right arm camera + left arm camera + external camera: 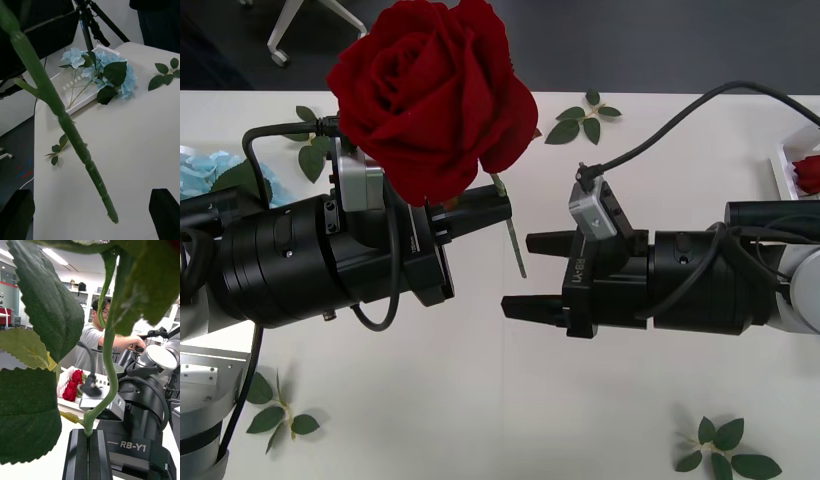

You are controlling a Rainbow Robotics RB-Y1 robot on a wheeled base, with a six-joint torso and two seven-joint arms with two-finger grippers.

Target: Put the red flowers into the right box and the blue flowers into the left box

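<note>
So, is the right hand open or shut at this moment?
Open. In the front view the right hand has its two black fingers spread apart with nothing between them, beside the red rose's stem.

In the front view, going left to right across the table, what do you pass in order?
blue flowers at the left edge → left tool shut on the red rose → its stem end → right tool, open → right box holding red flowers.
</note>
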